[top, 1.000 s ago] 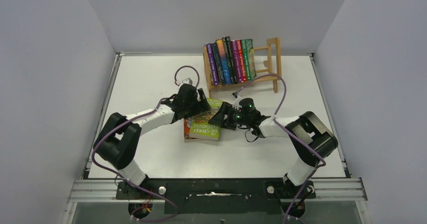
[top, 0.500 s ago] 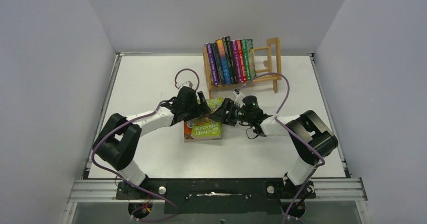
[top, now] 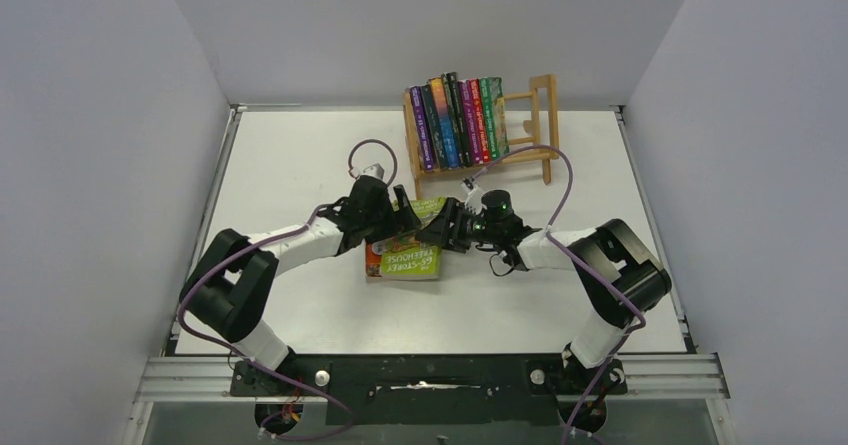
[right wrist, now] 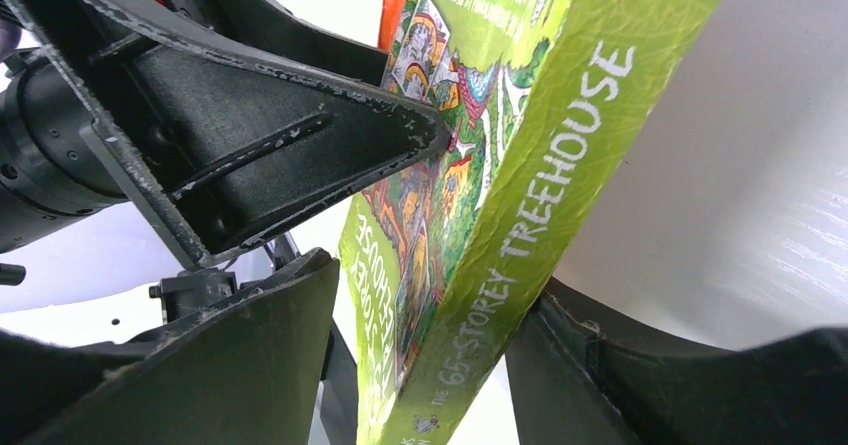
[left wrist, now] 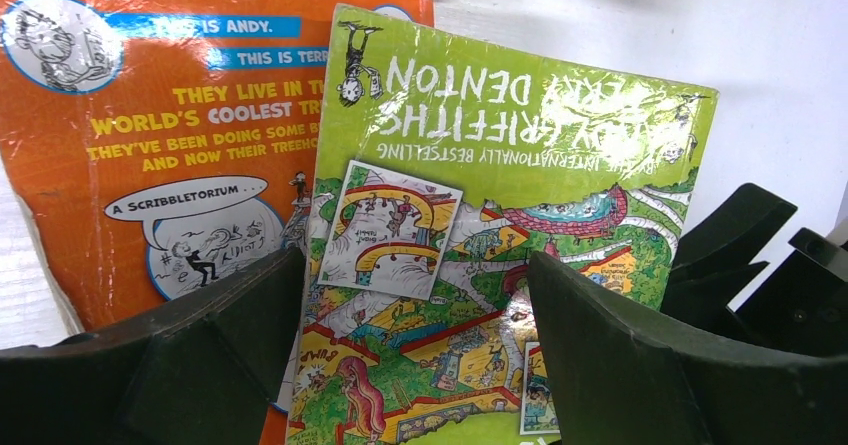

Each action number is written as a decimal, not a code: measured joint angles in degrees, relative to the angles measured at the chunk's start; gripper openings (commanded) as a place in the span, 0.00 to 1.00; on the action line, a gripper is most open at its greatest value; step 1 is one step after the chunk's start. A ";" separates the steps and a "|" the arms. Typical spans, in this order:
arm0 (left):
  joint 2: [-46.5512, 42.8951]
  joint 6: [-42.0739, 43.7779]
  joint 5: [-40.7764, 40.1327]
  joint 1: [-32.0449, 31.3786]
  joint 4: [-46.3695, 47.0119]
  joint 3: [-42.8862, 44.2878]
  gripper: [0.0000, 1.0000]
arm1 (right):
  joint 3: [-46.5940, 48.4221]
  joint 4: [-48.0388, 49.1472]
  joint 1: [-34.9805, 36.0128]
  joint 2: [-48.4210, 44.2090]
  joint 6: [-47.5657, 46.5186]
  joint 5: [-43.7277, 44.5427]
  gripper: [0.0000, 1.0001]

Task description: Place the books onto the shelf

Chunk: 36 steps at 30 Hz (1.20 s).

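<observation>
Right claw (right wrist: 435,280) closed in around spine of glossy lime-green book (left wrist: 520,135), grip unclear, left claw (left wrist: 415,265) spread

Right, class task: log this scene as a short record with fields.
Shelf: far side of table, row of books standing in it
Loose books: green book overlapping orange book
Left end effector: open, over green book's cover
Right end effector: open, astride green book's spine edge
Left to shelve: two books

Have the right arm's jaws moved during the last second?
Yes, the right arm's jaws closed slightly around the green book.
</observation>
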 measured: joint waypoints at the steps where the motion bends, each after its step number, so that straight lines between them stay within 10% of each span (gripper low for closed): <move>1: -0.02 0.15 0.24 -0.02 0.20 -0.09 0.81 | 0.02 -0.37 0.00 0.00 -0.07 -0.02 0.55; 12: -0.94 0.76 1.40 -0.26 -0.35 -0.26 0.81 | 0.50 -5.90 -0.11 -0.04 -1.70 1.33 0.03; 23: -14.40 4.44 -5.95 5.09 -9.42 2.67 0.82 | 12.28 -28.28 0.59 -15.23 -14.97 8.76 0.00; 36: -16.76 6.10 -3.89 7.93 -9.77 2.64 0.82 | 46.23 -48.06 -7.28 -18.93 -41.31 39.12 0.00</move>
